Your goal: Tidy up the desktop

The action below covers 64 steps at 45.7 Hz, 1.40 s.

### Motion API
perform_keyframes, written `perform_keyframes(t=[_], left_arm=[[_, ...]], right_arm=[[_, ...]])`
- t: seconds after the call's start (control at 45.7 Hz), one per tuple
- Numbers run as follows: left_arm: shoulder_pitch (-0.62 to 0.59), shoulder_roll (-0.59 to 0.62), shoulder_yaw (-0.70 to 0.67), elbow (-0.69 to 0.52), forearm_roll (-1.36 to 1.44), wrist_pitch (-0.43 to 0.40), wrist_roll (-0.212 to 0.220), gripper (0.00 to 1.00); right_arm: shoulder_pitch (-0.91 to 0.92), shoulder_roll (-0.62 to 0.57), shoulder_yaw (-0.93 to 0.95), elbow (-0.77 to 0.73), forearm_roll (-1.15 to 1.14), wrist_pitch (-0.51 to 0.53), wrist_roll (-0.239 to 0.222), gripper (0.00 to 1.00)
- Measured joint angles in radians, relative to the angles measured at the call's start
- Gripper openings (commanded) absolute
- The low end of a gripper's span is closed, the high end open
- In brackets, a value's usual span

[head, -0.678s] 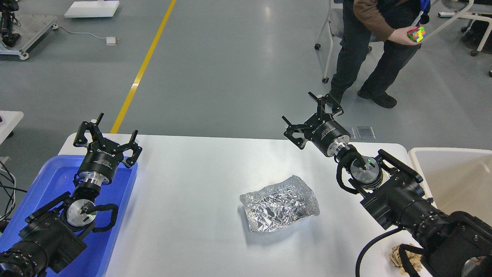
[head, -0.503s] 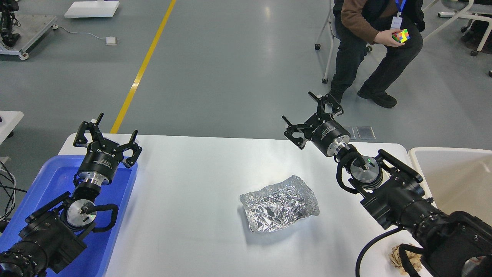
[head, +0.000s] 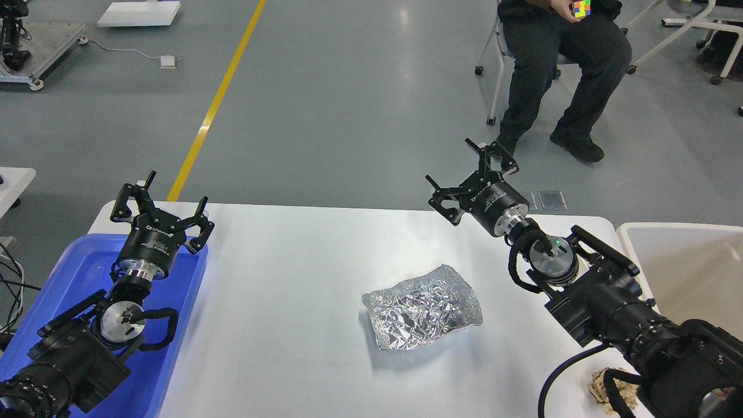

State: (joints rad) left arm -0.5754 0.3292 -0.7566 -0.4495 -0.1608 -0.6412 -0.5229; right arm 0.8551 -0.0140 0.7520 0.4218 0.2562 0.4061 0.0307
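The white desktop (head: 290, 278) fills the lower middle of the head view. A crumpled silver foil sheet (head: 422, 307) lies on it right of centre. A crumpled beige paper ball (head: 603, 390) lies at the front right, partly hidden by my right arm. My left gripper (head: 159, 200) is open and empty above the far end of the blue tray (head: 81, 273). My right gripper (head: 467, 177) is open and empty above the table's far edge, well behind the foil.
A beige-white bin (head: 685, 273) stands at the table's right end. A seated person (head: 557, 64) with a colour cube is on a chair beyond the table. A yellow floor line (head: 215, 104) runs past the far left corner.
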Motion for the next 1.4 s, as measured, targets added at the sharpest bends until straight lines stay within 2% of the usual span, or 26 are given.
perform_keyframes(t=[0.197,0.525,0.875,1.138,1.4], left_arm=[[-0.001,0.001,0.000,0.000,0.000,0.000,0.000,1.00],[-0.001,0.001,0.000,0.000,0.000,0.000,0.000,1.00],[-0.001,0.001,0.000,0.000,0.000,0.000,0.000,1.00],[-0.001,0.001,0.000,0.000,0.000,0.000,0.000,1.00],[-0.002,0.001,0.000,0.000,0.000,0.001,0.000,1.00]], right_arm=[[-0.002,-0.084,-0.008,0.071,-0.001,0.000,-0.001,1.00],[0.007,-0.398,-0.090,0.334,-0.048,0.004,-0.006,1.00],[-0.001,-0.717,-0.148,0.579,-0.267,0.023,-0.005,1.00],[-0.015,-0.895,-0.182,0.634,-0.605,0.102,0.003,1.00],[-0.013,-0.954,-0.250,0.643,-1.116,0.098,0.046,1.00]])
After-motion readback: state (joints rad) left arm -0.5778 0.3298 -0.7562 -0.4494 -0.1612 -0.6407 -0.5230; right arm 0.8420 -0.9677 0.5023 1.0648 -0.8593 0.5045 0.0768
